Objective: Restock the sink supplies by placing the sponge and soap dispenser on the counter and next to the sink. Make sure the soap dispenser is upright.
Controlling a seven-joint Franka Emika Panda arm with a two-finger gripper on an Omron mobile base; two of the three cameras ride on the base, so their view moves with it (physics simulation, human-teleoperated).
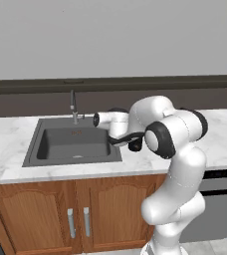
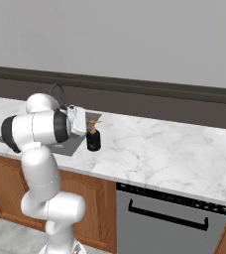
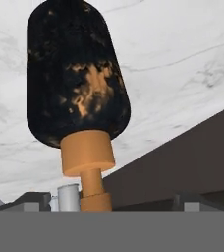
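Right base view is showing you the soap dispenser [image 2: 93, 139] standing upright on the counter [image 2: 154, 149], just beside the sink [image 2: 71, 141] at its right edge. Your arm is folding low over it, with the gripper [image 2: 80, 123] close to the pump. The jaws are standing open.

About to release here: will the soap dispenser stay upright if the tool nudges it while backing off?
Probably, but gently. The soap dispenser stands upright on the counter by the sink; its squat, rounded body looks rigid and stable. The thin pump on top could catch the tool and tip it.
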